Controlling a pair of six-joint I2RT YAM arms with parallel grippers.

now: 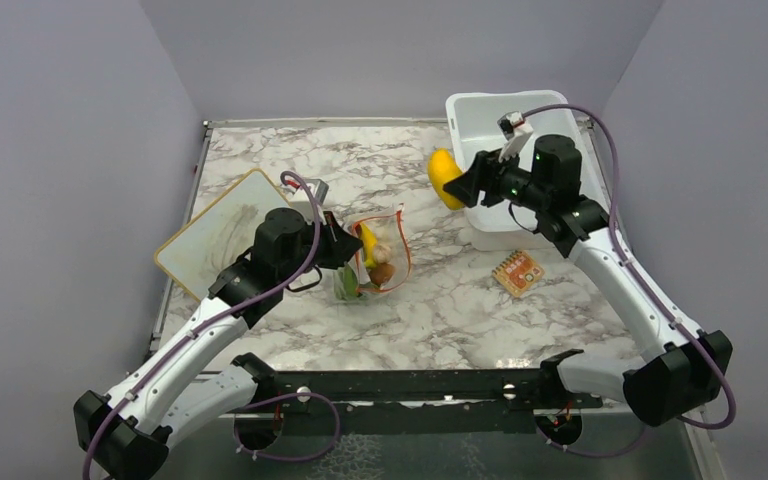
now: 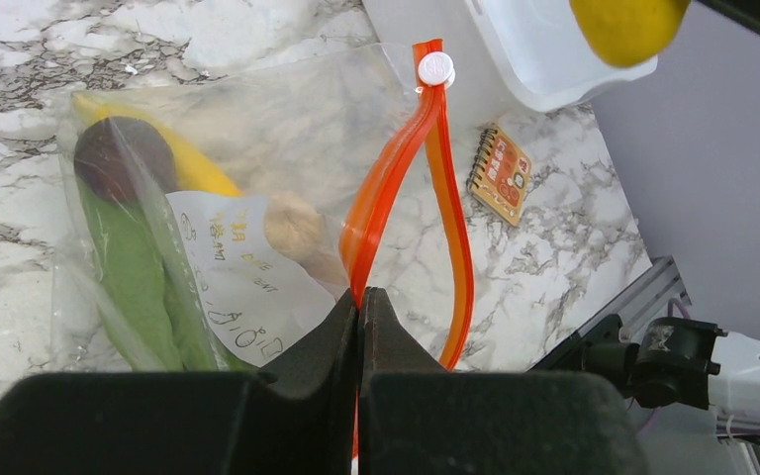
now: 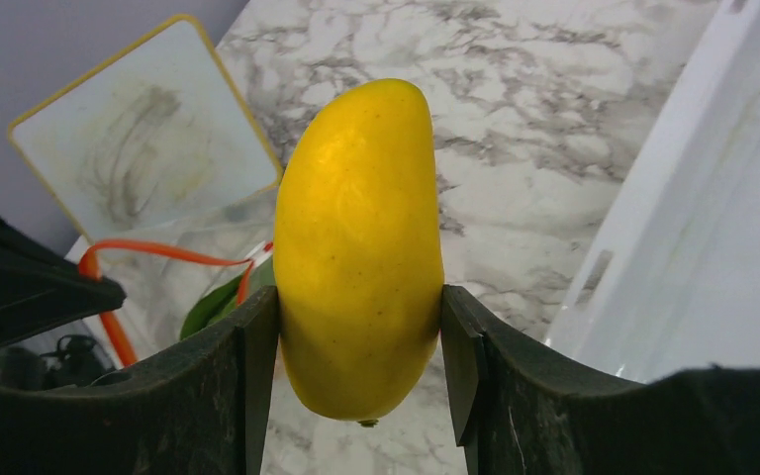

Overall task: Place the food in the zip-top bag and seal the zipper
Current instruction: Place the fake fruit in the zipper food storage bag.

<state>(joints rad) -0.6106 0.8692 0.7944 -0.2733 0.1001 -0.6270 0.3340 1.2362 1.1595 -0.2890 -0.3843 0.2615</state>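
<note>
The clear zip-top bag [image 1: 375, 260] lies mid-table with its mouth open. Inside it are the yellow banana [image 2: 183, 163], the green leafy vegetable [image 2: 134, 272] and a beige-brown round piece [image 2: 294, 226]. My left gripper [image 2: 359, 294] is shut on one side of the red-orange zipper strip [image 2: 396, 173], which ends at a white slider [image 2: 435, 68]. My right gripper [image 3: 358, 327] is shut on the yellow oval fruit [image 3: 358, 247] and holds it in the air beside the tub, to the right of the bag; the fruit also shows in the top view [image 1: 445, 177].
A white rectangular tub [image 1: 505, 120] stands at the back right, under the right arm. A small orange patterned square [image 1: 518, 272] lies right of the bag. A white board with a yellow rim [image 1: 222, 232] lies at the left by the left arm.
</note>
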